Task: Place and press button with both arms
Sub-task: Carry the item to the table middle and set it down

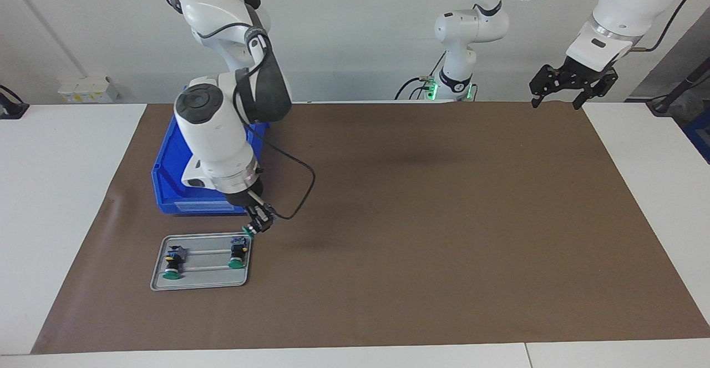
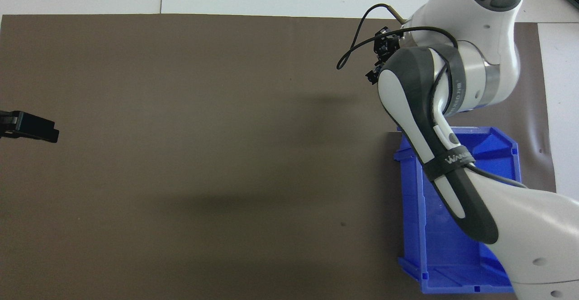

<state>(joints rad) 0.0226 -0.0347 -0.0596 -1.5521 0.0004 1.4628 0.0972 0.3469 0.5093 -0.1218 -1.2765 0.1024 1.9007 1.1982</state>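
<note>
Two green-capped buttons (image 1: 235, 255) sat in the grey tray (image 1: 199, 283); high up beside it, the right gripper (image 1: 256, 229) clutched the button (image 1: 248, 231). Left gripper (image 1: 572, 86) waited, gaping.

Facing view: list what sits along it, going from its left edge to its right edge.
Grey tray with two buttons → right gripper holding a green-capped button → bare brown mat → left gripper, raised and waiting.

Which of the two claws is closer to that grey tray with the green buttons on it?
The right gripper, holding a button high above the mat beside the grey tray. The left gripper hangs raised at the left arm's end of the table.
</note>
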